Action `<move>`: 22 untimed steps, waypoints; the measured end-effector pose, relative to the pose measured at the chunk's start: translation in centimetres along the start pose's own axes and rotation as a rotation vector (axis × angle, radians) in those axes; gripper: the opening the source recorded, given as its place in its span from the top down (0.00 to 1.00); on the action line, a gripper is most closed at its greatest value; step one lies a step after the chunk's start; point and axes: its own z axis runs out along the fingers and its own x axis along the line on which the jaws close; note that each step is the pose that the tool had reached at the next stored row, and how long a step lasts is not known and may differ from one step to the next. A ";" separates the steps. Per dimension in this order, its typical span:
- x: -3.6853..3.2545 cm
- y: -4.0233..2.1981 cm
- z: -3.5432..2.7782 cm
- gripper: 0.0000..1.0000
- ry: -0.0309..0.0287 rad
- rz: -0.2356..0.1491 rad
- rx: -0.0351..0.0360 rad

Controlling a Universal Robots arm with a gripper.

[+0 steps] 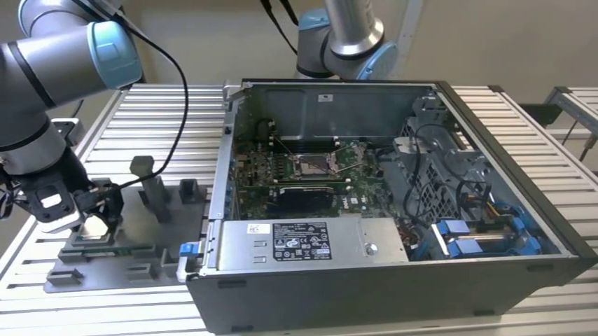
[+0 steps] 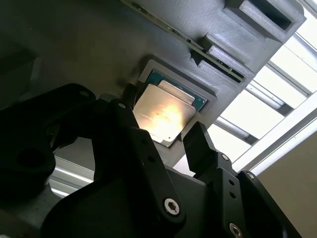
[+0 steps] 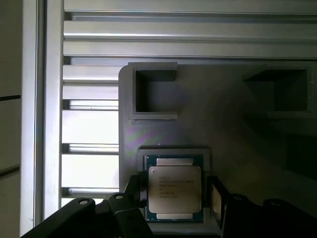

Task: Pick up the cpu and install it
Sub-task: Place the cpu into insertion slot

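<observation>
The cpu (image 3: 174,194), a small square chip with a pale metal top, lies flat in a recess of the grey fixture tray (image 3: 163,134). In the exterior view the cpu (image 1: 94,226) sits at that view's left, under my gripper (image 1: 92,218). My gripper (image 3: 178,197) is lowered over it and open. One black finger (image 3: 137,191) stands at one edge of the chip and the other finger (image 3: 216,198) a small gap off the opposite edge. The second wrist view shows the cpu (image 2: 163,116) lit between the fingers of the gripper (image 2: 164,118).
The open computer case (image 1: 393,280) fills the middle and right of the exterior view. Inside it, the green motherboard (image 1: 266,178) carries a metal-framed socket (image 1: 313,164). Upright grey blocks (image 1: 150,185) rise from the tray (image 1: 140,245). Another arm (image 1: 341,35) stands behind the case.
</observation>
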 end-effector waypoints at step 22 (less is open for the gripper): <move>-0.02 0.00 0.00 1.00 0.0000 0.000 0.0000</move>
